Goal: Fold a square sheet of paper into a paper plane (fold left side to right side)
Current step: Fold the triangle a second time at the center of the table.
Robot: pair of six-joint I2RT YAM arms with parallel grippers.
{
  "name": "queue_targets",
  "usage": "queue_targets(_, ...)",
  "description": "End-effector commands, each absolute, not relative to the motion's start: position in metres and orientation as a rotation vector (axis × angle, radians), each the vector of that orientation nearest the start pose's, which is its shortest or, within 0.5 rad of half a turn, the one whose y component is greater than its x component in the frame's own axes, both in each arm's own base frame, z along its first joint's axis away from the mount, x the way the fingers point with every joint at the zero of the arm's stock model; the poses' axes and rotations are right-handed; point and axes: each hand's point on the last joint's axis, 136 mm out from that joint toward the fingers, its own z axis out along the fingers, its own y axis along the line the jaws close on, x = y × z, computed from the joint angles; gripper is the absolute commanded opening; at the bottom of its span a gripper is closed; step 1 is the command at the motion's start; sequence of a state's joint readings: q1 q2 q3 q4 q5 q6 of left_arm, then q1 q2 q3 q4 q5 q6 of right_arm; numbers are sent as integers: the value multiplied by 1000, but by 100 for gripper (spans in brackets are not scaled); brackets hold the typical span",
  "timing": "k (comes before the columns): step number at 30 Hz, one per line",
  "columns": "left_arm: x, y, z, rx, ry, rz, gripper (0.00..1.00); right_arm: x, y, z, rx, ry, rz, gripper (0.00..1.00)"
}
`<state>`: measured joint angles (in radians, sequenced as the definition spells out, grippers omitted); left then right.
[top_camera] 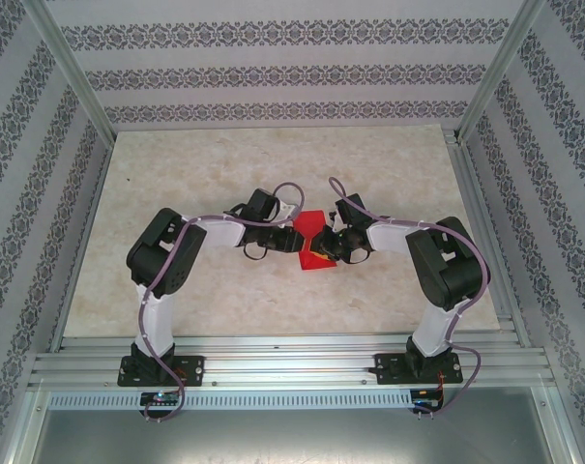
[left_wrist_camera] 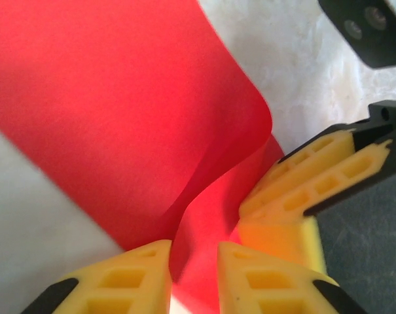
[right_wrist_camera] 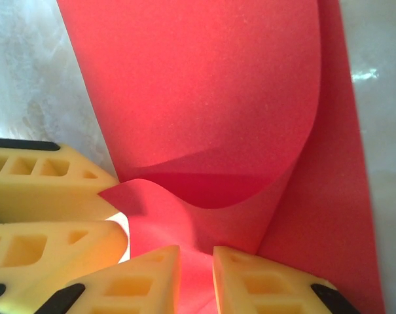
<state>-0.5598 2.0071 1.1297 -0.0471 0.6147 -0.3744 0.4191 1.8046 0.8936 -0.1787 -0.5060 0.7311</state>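
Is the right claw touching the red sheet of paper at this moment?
Touching. In the right wrist view the sheet of paper runs down between the right claw fingers, its curled edge lying against their inner faces.

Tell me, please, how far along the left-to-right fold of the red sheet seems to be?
Early. Done so far: the sheet of paper is lifted and curled over itself, its flap bulging in the left wrist view. In hand: the left gripper and right gripper both straddle the paper's edge, almost meeting. Left: no flat crease shows yet, so the flap must be pressed flat, then all the plane folds.
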Motion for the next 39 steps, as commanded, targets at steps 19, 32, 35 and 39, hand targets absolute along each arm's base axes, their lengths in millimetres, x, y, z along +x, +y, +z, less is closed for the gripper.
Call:
queue_targets(19,285,-371,74,714,2412,-1376,16,296,212,-23,333,2962,845,21)
queue_targets(32,274,-354,26,784,2598,-1219,15,299,215,-20,328,2953,865,21)
queue_targets(35,269,-348,14,802,2643,-1179,15,301,215,-19,325,2945,871,21)
queue_targets(39,260,-342,-4,828,2708,-1141,15,305,218,-13,317,2917,898,21)
